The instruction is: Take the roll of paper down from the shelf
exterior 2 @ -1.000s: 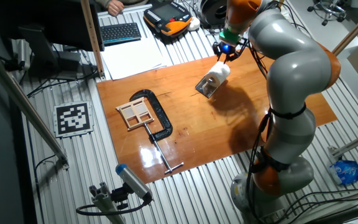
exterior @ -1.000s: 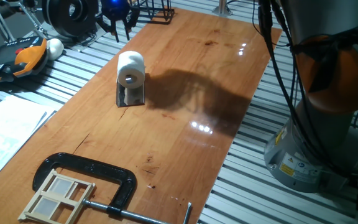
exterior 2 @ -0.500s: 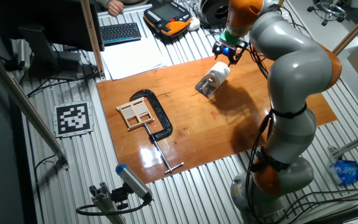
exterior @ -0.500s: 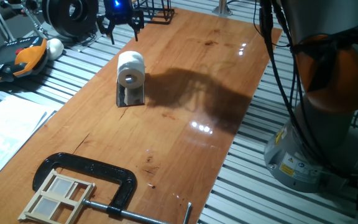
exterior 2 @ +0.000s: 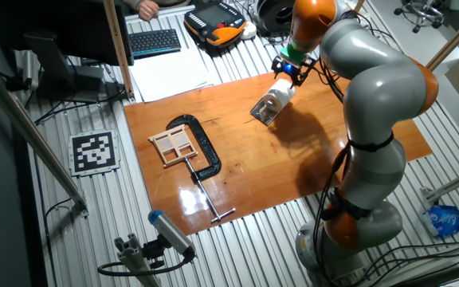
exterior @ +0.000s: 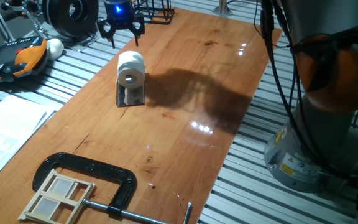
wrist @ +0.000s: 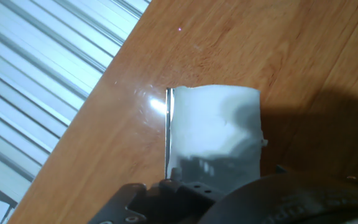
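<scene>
At the near edge of the table [exterior: 185, 112] lies one black C-clamp [exterior: 98, 177], its screw running toward the near rim, gripping one small wooden frame [exterior: 58, 196] that is cut off by the bottom of the picture. Beyond it the wood is bare across a wide stretch, and to the right it runs open to the right edge, crossed only by the arm's shadow. Mid-table stands one shelf [exterior: 131, 94] with one roll [exterior: 130, 68] sitting on top, core facing near; both stand nearer the left edge than the right. Above and just behind the roll hangs the one gripper [exterior: 122, 28], fingers spread apart and clear of the paper, a blue light glowing on its body. In the hand view the roll [wrist: 215, 134] fills the middle, seen from above, with the shelf's upright only a thin bright line on its left; the fingers themselves are blurred dark shapes at the bottom. Past the far left edge, on the slatted bench, lie one orange pendant [exterior: 17, 59] and one white ball [exterior: 55, 46], with sheets of paper [exterior: 5, 134] partly cut off on the left.
</scene>
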